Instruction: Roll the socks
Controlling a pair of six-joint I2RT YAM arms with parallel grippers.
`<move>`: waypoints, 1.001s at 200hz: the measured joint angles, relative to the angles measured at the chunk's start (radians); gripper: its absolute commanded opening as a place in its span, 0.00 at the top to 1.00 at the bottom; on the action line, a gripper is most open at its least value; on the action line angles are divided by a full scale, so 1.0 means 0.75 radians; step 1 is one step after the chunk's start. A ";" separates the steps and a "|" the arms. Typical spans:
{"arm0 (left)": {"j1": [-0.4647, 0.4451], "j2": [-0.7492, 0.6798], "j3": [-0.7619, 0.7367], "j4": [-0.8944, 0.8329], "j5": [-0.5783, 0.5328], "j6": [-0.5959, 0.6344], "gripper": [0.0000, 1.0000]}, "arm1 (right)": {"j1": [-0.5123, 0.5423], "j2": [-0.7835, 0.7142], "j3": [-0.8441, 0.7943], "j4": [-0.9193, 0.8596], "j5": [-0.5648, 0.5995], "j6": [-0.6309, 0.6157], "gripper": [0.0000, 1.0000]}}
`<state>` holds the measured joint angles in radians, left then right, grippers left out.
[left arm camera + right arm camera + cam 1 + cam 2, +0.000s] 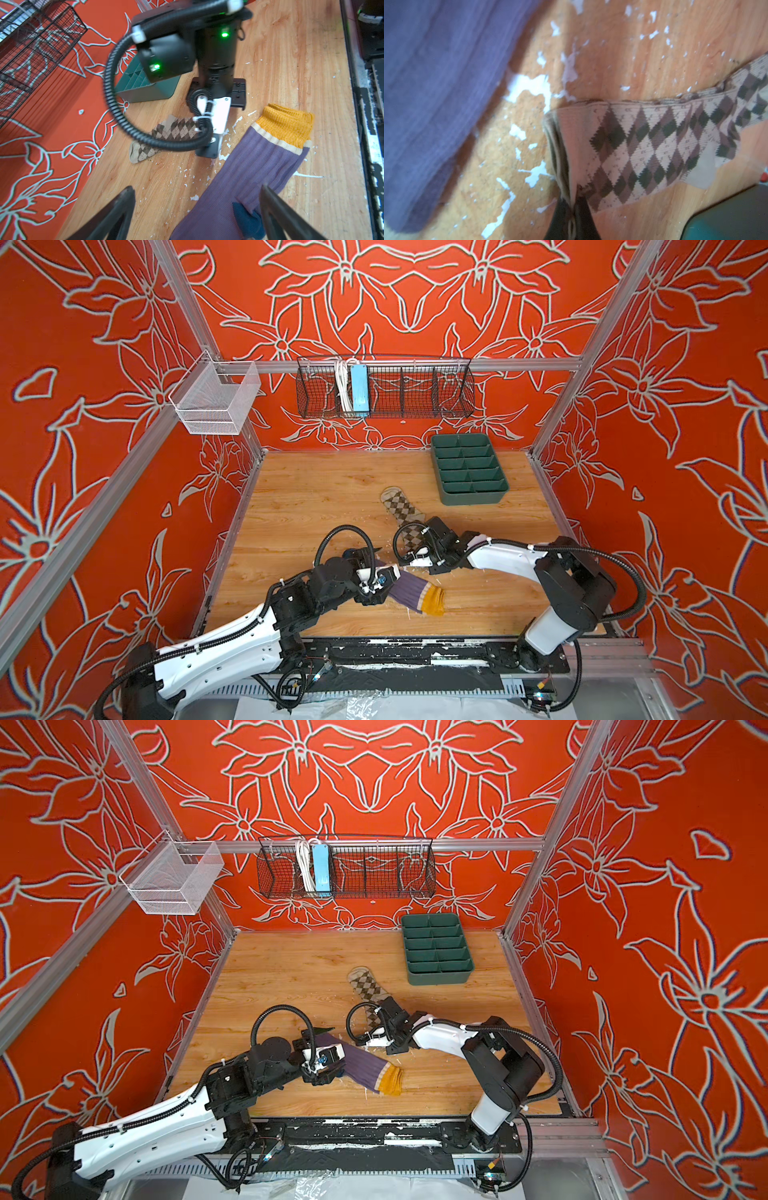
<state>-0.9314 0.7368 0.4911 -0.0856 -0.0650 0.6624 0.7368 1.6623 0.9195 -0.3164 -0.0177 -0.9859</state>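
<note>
Your right gripper (pixel 572 209) pinches the cuff of the beige sock with brown argyle diamonds (pixel 643 145), jaws closed on it, mid wooden counter (pixel 311 489). Your left gripper (pixel 196 188), jaws wide open, hangs over the ribbed purple, mustard-cuffed sock (pixel 249 166) near the front edge.

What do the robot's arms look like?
The left arm and right arm have white shells and black joints. Ribbed black cables loop at each wrist, with white ties. The left gripper has dark pointed fingers. Green lights glow on the right arm.

Right arm (pixel 503 560) apparently hides one end of the argyle sock (pixel 400 506).
</note>
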 measured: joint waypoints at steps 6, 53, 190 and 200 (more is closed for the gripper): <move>0.000 0.011 0.011 -0.011 0.005 0.022 0.09 | -0.001 0.017 0.042 -0.048 -0.023 0.021 1.00; 0.000 0.042 0.027 -0.052 0.026 0.178 0.15 | -0.013 0.225 0.388 -0.474 -0.261 0.205 1.00; -0.007 0.753 0.023 0.344 0.043 0.226 0.41 | -0.180 0.521 0.709 -0.892 -0.618 0.333 1.00; -0.007 0.793 0.034 0.375 0.041 0.227 0.43 | -0.187 0.527 0.715 -0.899 -0.628 0.334 1.00</move>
<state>-0.9363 1.3319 0.5167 0.1959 -0.0345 0.8330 0.5968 2.0579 1.4555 -0.9905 -0.4889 -0.7357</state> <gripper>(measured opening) 0.589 0.066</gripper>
